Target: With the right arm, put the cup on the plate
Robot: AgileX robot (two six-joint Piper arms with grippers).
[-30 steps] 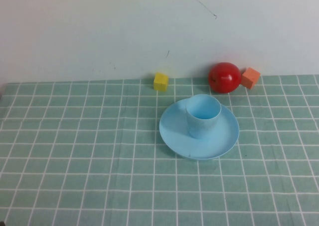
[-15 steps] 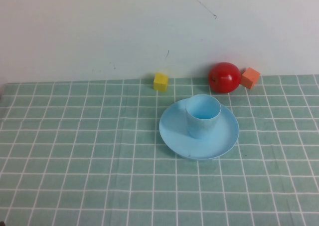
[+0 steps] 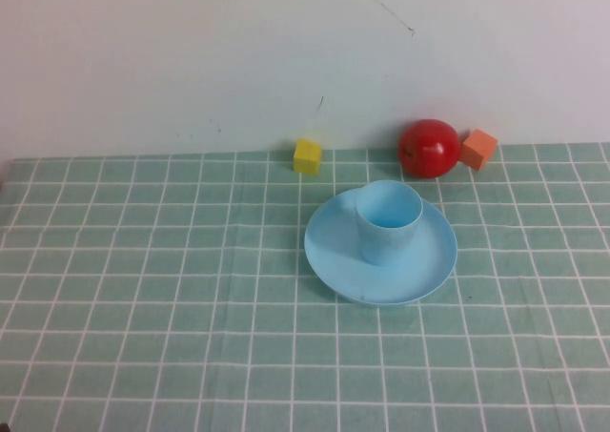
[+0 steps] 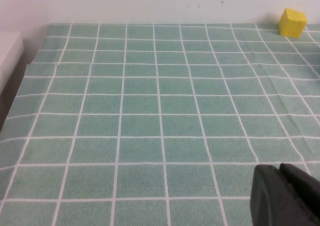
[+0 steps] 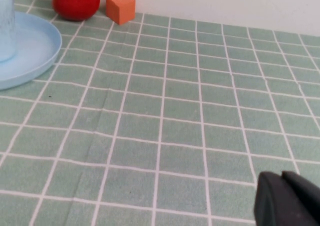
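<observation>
The cup (image 3: 389, 221) stands upright on the plate (image 3: 431, 265) (task looks done). Both the right gripper (image 5: 289, 200) and the left gripper (image 4: 286, 196), closed and empty, sit well away.

No legible text, label, brand, number or sign is found on any surface in view. The cup (image 3: 389, 221), plate (image 3: 334, 260), red ball (image 3: 428, 148), yellow cube (image 3: 307, 155) and orange cube (image 3: 478, 149) appear unmarked, though fine print on them might go unnoticed here.
</observation>
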